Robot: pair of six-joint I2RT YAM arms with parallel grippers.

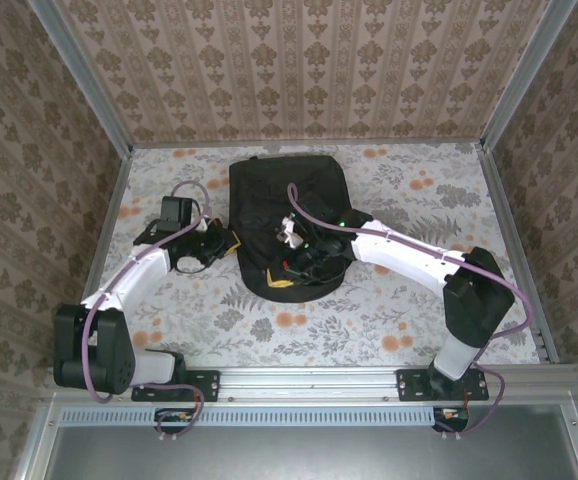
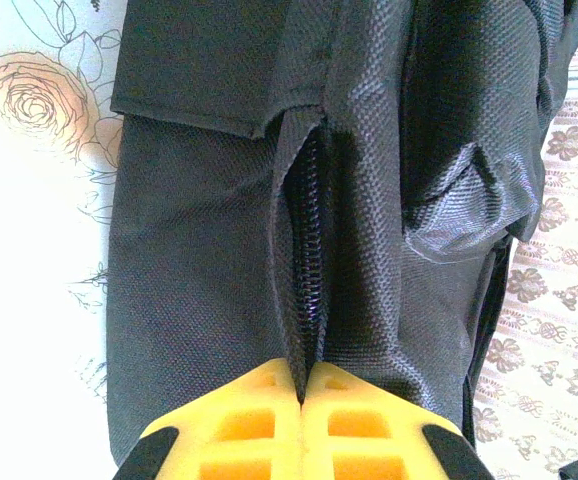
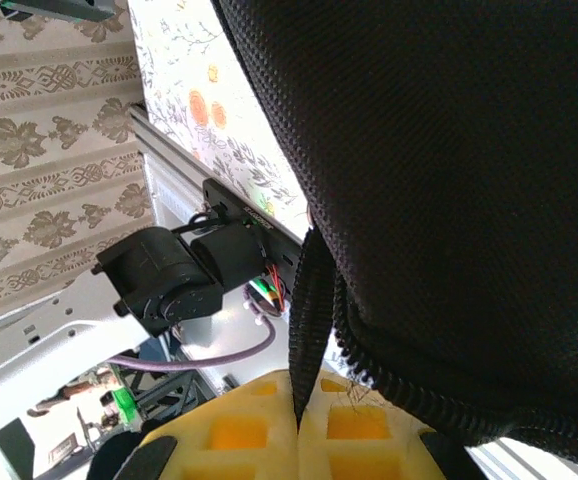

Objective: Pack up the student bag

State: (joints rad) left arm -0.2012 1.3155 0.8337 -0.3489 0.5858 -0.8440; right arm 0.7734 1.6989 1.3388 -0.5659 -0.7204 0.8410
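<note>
Item, student bag (image 1: pixel 287 215): I am seeing it lying flat on the floral table (image 1: pixel 389 310) between my two arms, its rounded end facing my bases. Item, left claw (image 1: pixel 231 240): the overhead view is placing it at the bag's left edge, but the jaws are too small there to read. My left wrist camera is showing what the overhead cannot: the yellow fingers (image 2: pixel 254 420) of that claw (image 2: pixel 302 378) are pressing together on a fold of the bag's (image 2: pixel 199 270) fabric beside its zip (image 2: pixel 309 250), which is running away from the fingertips. Item, right claw (image 1: pixel 287 275): it is sitting over the bag's near end. My right wrist camera is adding the close detail: this claw (image 3: pixel 297 400) is pinching a narrow black strap (image 3: pixel 307 300) hanging from the bag's (image 3: pixel 449 150) edge, with the bag bulging above it and the patterned wall (image 3: pixel 39 150) showing beyond.
</note>
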